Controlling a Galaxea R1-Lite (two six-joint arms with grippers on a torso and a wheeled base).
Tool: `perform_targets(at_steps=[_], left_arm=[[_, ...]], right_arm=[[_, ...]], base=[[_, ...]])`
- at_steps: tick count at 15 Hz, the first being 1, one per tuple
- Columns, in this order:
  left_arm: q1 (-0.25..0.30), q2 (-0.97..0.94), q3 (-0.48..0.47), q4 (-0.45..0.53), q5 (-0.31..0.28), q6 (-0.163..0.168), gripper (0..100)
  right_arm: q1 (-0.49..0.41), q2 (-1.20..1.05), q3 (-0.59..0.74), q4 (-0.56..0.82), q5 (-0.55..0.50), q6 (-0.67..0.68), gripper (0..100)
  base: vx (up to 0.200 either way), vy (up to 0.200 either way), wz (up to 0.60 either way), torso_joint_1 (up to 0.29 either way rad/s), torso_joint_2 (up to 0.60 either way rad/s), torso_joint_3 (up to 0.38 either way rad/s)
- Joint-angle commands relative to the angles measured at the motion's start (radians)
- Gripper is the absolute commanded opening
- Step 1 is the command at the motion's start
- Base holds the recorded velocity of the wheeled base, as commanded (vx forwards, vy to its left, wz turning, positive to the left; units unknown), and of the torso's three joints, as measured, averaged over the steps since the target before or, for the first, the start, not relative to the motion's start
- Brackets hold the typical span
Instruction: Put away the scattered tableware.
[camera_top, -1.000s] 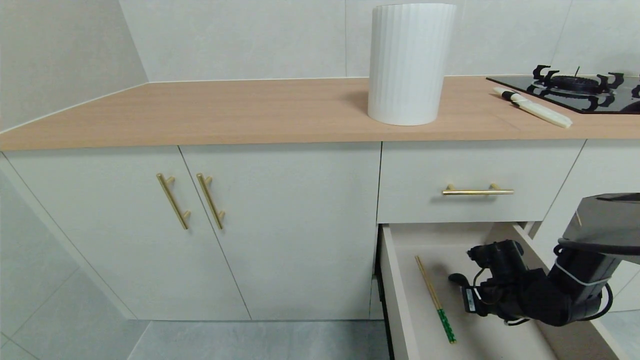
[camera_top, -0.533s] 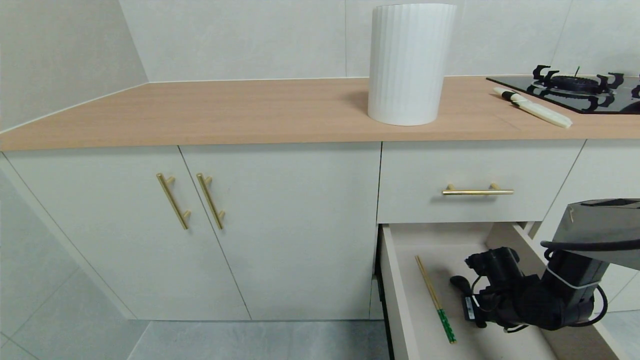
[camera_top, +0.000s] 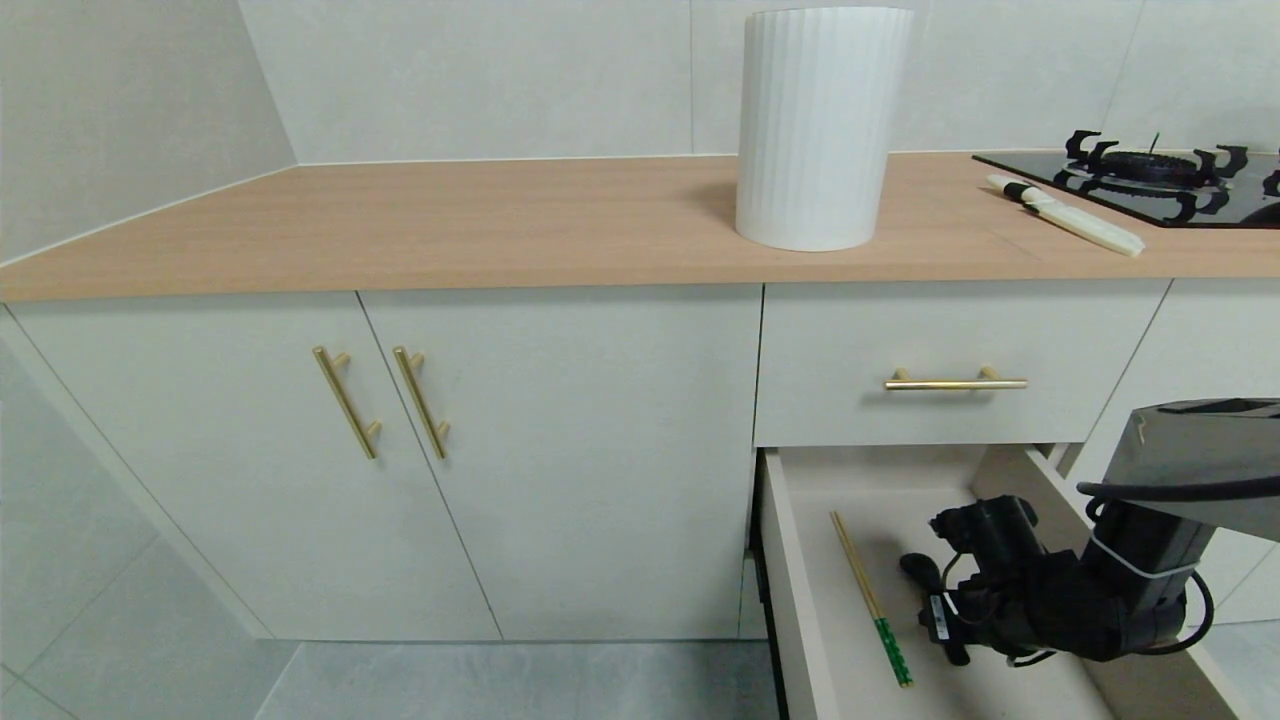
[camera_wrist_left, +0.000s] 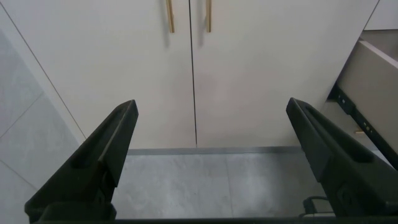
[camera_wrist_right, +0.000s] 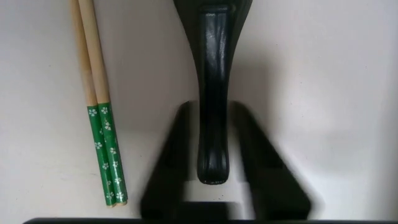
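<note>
A tall white ribbed container (camera_top: 820, 130) stands on the wooden countertop (camera_top: 450, 225), with a black gas hob (camera_top: 1150, 175) at the far right. Below are two closed cabinet doors (camera_top: 560, 460) with gold handles (camera_top: 345, 402), a shut drawer (camera_top: 950, 340) and grey floor tiles (camera_top: 500, 680).

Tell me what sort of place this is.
Most likely a home kitchen. A gas hob is set into a wood-look countertop, pale cabinets run beneath it, and an open drawer holds chopsticks.
</note>
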Motion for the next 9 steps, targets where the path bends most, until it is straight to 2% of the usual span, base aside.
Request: perform_targets(at_steps=[1, 5, 9], left_arm=[[0.000, 0.002, 0.000, 0.000, -0.001, 0.000, 100], [0.000, 0.002, 0.000, 0.000, -0.001, 0.001, 100], [0.000, 0.002, 0.000, 0.000, 0.001, 0.000, 100]], right_arm=[[0.001, -0.002, 0.000, 0.000, 0.000, 0.000, 100], [0.001, -0.019, 0.004, 0.000, 0.000, 0.000, 100], [0.002, -0.232, 0.058, 0.014, 0.052, -0.005, 100]], base=[[0.000, 0.000, 0.00, 0.000, 0.00, 0.000], [0.000, 0.000, 0.00, 0.000, 0.00, 0.000], [0.000, 0.000, 0.00, 0.000, 0.00, 0.000]])
